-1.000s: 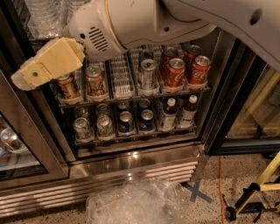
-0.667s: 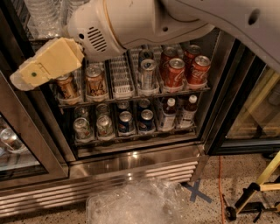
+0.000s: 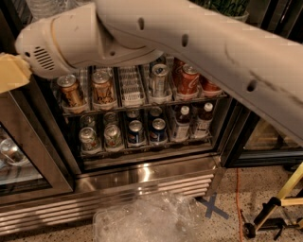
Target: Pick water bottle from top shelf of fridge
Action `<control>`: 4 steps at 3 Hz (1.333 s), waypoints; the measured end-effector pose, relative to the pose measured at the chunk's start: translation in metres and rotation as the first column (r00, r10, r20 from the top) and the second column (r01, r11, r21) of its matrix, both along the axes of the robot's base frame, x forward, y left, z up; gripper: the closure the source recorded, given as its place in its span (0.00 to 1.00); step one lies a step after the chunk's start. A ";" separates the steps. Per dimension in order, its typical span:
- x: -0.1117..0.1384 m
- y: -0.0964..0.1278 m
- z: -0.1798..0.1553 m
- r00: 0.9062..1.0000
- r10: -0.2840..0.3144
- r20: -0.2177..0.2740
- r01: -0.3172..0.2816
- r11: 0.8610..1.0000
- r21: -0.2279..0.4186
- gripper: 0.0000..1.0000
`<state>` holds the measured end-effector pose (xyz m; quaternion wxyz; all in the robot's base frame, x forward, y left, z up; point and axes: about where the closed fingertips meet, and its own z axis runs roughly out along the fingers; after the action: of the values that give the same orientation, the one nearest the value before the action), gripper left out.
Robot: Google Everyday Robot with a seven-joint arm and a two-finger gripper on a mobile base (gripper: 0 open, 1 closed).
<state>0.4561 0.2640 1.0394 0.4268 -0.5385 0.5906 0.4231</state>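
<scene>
The fridge stands open in front of me, with a stainless body and a louvred base grille. My white arm crosses the whole upper view and hides most of the top shelf. Clear ribbed plastic, apparently a water bottle, shows at the top left edge above the arm; its cap is out of view. Only the tan back of my gripper shows, at the far left edge, level with the upper can rack.
Two lower wire racks hold cans, red cans and dark-drink bottles. A closed glass door is at left. Crumpled clear plastic lies on the floor, with a blue tape X and a yellow-black stand at right.
The gripper has moved left, nearly out of the view. The arm has swung lower and now covers more of the upper fridge. The cans and bottles have not moved.
</scene>
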 end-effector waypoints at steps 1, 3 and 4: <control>-0.006 0.038 0.001 0.999 -0.042 -0.023 0.043 0.998 0.048 0.00; -0.044 0.040 -0.007 0.949 -0.291 0.123 0.290 0.957 0.019 0.00; -0.103 0.024 -0.007 0.884 -0.425 0.193 0.419 0.905 0.071 0.00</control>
<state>0.3531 0.2881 1.0322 0.5742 -0.4316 0.6409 0.2708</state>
